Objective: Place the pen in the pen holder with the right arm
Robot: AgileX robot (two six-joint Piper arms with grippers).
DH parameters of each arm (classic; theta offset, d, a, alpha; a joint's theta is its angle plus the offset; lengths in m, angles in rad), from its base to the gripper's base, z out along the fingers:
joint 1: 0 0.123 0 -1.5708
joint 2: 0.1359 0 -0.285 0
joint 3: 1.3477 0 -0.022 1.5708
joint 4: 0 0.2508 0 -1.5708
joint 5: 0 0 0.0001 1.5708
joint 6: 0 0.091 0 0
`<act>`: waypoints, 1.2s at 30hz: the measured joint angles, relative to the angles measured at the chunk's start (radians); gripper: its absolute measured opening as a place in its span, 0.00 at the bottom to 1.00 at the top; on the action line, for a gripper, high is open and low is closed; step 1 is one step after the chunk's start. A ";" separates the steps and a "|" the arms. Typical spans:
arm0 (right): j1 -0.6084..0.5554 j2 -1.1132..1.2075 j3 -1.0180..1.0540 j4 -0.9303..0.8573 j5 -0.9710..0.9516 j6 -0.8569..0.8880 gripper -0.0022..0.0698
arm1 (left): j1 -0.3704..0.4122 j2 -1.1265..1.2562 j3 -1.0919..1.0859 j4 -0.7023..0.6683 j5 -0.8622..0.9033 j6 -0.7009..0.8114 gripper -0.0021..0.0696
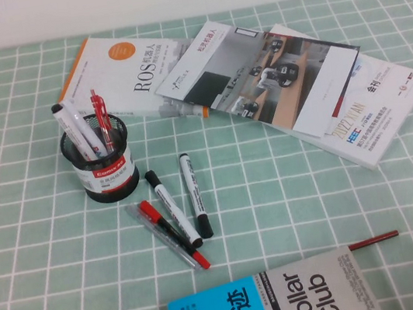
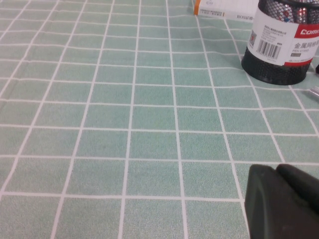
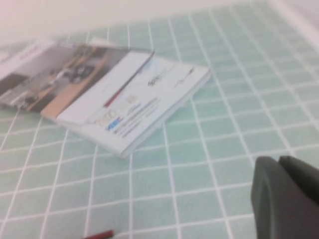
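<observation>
The black wire-mesh pen holder (image 1: 100,170) with a red-and-white label stands left of centre on the green checked cloth. The red pen (image 1: 100,115) stands upright inside it, beside two white markers (image 1: 75,128). The holder's lower part also shows in the left wrist view (image 2: 279,47). Neither arm shows in the high view. My left gripper (image 2: 277,168) hangs low over bare cloth, short of the holder, fingers together and empty. My right gripper (image 3: 277,160) is over bare cloth near the stacked magazines (image 3: 124,107), fingers together and empty.
Two black-capped markers (image 1: 195,194), a black pen with red ends and a clear pen lie right of the holder. A thin red stick (image 1: 373,239) lies by a blue-and-grey book (image 1: 274,305) at the front. Books and magazines (image 1: 257,76) lie at the back.
</observation>
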 joint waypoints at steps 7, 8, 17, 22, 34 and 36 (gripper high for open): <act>-0.007 -0.178 0.080 -0.027 -0.011 0.000 0.00 | 0.000 0.000 0.000 0.000 0.000 0.000 0.02; -0.007 -0.181 0.082 -0.027 -0.009 0.000 0.00 | 0.000 0.000 0.000 0.000 0.000 0.000 0.02; -0.007 -0.183 0.089 -0.025 -0.016 0.000 0.00 | 0.000 0.000 0.000 0.000 0.000 0.000 0.02; -0.007 -0.183 0.091 -0.022 -0.023 -0.018 0.00 | 0.000 0.000 0.000 0.000 0.000 0.000 0.02; -0.007 -0.183 0.160 0.287 -0.010 -0.357 0.00 | 0.000 0.000 0.000 0.000 0.000 0.000 0.02; -0.007 -0.185 0.161 0.289 0.008 -0.361 0.00 | 0.000 0.000 0.000 0.000 0.000 0.000 0.02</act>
